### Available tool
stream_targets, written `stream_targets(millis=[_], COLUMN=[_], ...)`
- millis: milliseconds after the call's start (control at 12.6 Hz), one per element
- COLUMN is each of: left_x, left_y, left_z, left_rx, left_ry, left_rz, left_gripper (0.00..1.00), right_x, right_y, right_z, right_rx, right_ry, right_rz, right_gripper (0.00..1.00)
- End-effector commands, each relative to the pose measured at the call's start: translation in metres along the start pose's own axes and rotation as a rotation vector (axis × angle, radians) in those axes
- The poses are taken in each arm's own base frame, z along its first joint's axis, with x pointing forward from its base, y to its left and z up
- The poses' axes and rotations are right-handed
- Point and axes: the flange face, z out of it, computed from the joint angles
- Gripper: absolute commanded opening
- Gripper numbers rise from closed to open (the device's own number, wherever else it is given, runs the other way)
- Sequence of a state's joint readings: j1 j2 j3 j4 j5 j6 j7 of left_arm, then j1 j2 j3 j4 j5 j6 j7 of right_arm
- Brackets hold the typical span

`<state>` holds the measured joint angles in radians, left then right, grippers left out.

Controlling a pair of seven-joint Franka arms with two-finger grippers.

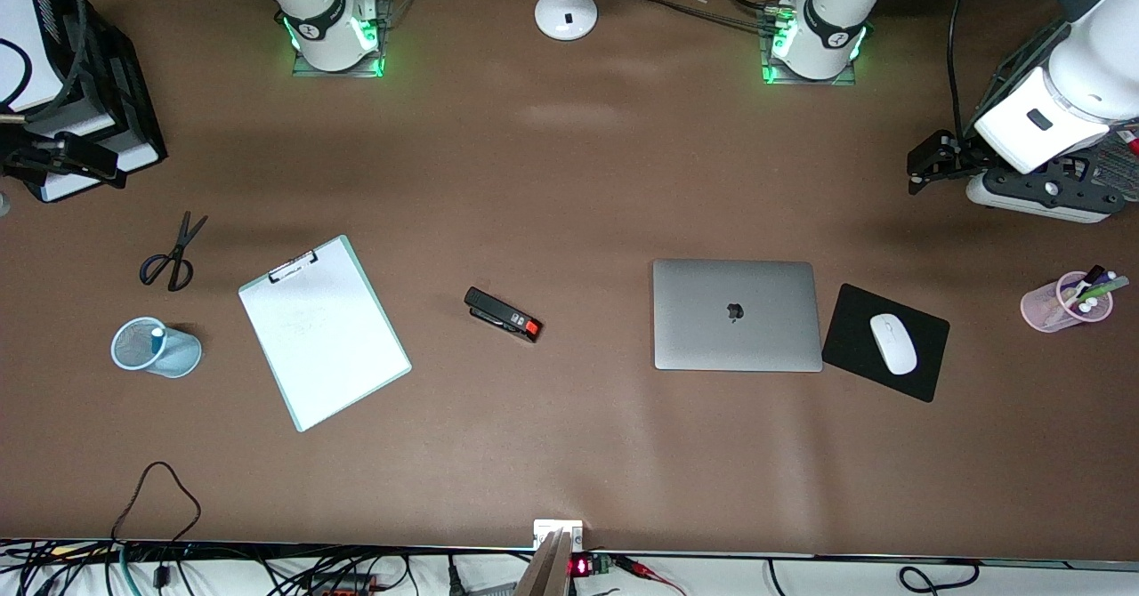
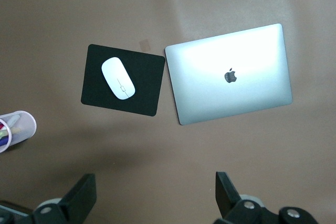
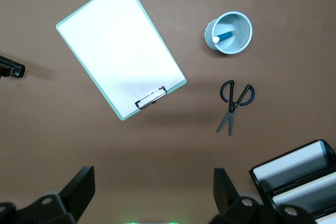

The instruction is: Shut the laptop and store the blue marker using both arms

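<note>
I am seeing the laptop [image 1: 737, 315] lying shut on the bench beside the mouse pad [image 1: 885, 342] and the blue marker [image 3: 224, 37] standing in the mesh cup [image 1: 156, 347], so I am holding both arms high, left gripper [image 2: 156, 195] and right gripper [image 3: 153, 192] fingers wide and empty.

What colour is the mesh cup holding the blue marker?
Light blue mesh cup; clearest in the right wrist view.

brown work table under overhead light.
the matte brown table [image 1: 569, 178] fills the view, with soft pale glare patches near its middle. a white round lamp base [image 1: 566, 14] stands at its upper edge; tangled black cables [image 1: 160, 569] run along the lower edge.
</note>
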<state>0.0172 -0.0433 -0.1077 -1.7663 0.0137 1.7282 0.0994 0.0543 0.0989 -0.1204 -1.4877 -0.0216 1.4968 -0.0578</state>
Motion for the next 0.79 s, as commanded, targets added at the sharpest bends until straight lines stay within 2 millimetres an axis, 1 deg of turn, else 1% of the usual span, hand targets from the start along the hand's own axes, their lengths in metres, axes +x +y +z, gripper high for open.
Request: stream_targets(millis=[0,79,238,317,396,554,713], left_x=[0.003,0.003,0.001,0.001,0.001,0.001,0.001], left_y=[0.000,0.000,0.000,0.000,0.000,0.000,0.000], left_z=[-0.007,-0.007,-0.006,-0.006,-0.006,-0.006,-0.006], left_rx=[0.018,0.018,0.017,0.016,0.016,0.016,0.016], left_ry=[-0.007,-0.007,-0.022,-0.025,-0.025,-0.025,-0.025], left_rz=[0.021,0.020,0.021,0.021,0.021,0.021,0.024], left_gripper=[1.00,1.00,1.00,1.00,1.00,1.00,1.00], right_x=[-0.025,-0.029,-0.031,-0.031,-0.028,-0.027,-0.025], right_y=[0.001,0.002,0.000,-0.001,0.003,0.004,0.001], right_z=[0.003,0.002,-0.003,-0.008,-0.010,-0.011,-0.009], right_rx=[0.018,0.018,0.015,0.014,0.016,0.017,0.015], right_ry=[0.053,0.059,0.059,0.064,0.068,0.070,0.066], right_rz=[0.012,0.009,0.008,0.003,0.009,0.002,-0.001], right_gripper=[1.00,1.00,1.00,1.00,1.00,1.00,1.00])
